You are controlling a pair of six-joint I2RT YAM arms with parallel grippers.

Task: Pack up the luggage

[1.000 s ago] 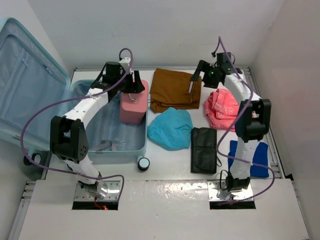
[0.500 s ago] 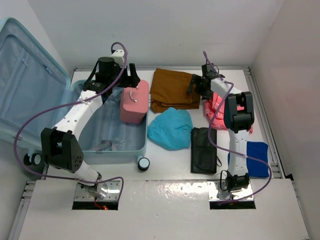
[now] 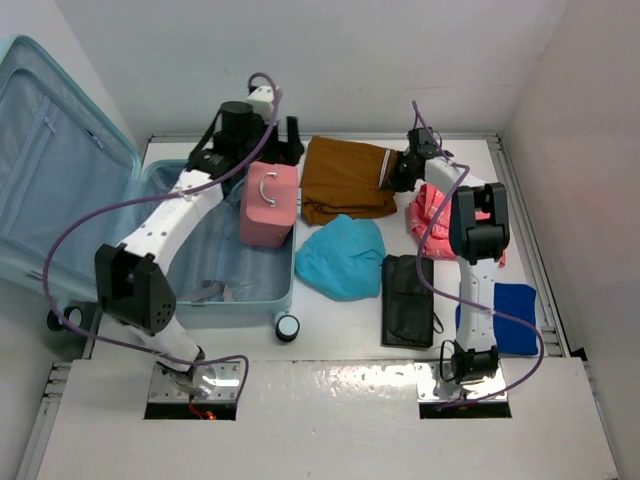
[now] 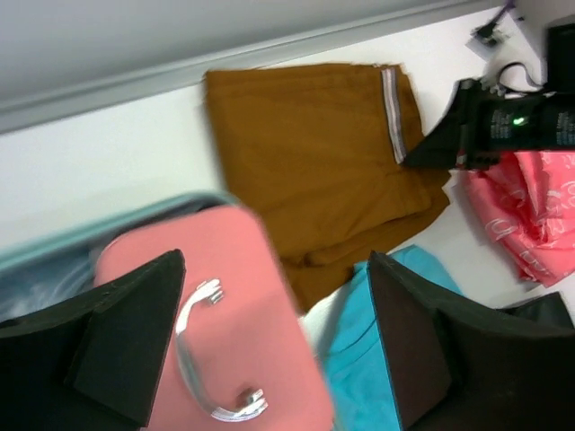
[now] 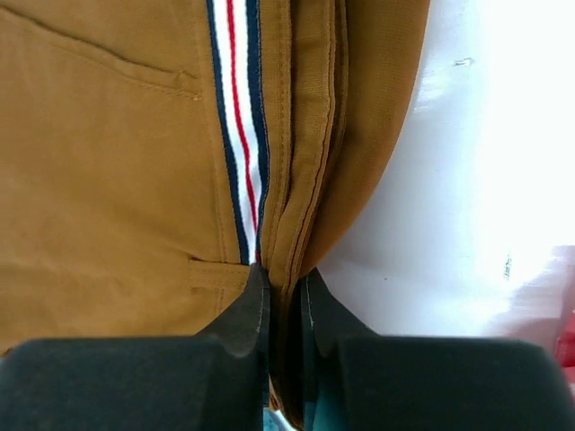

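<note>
Luggage (image 3: 60, 160) open, left of frame; pink case (image 3: 268, 205) inside, at right edge. Left end effector (image 3: 284, 140) spread above it. Right end effector (image 5: 284, 301) pinching trousers (image 5: 108, 162) edge, upper centre.

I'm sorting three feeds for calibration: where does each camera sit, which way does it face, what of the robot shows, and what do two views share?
Top external: above and behind the bases, looking down on the table; left arm, right arm and the open luggage show.
Left wrist: on the left arm, looking down past the open left gripper at the pink case and brown trousers.
Right wrist: close over the brown trousers' striped edge; right gripper shut on it.
Shared: left wrist also shows that gripper at the trousers.
</note>
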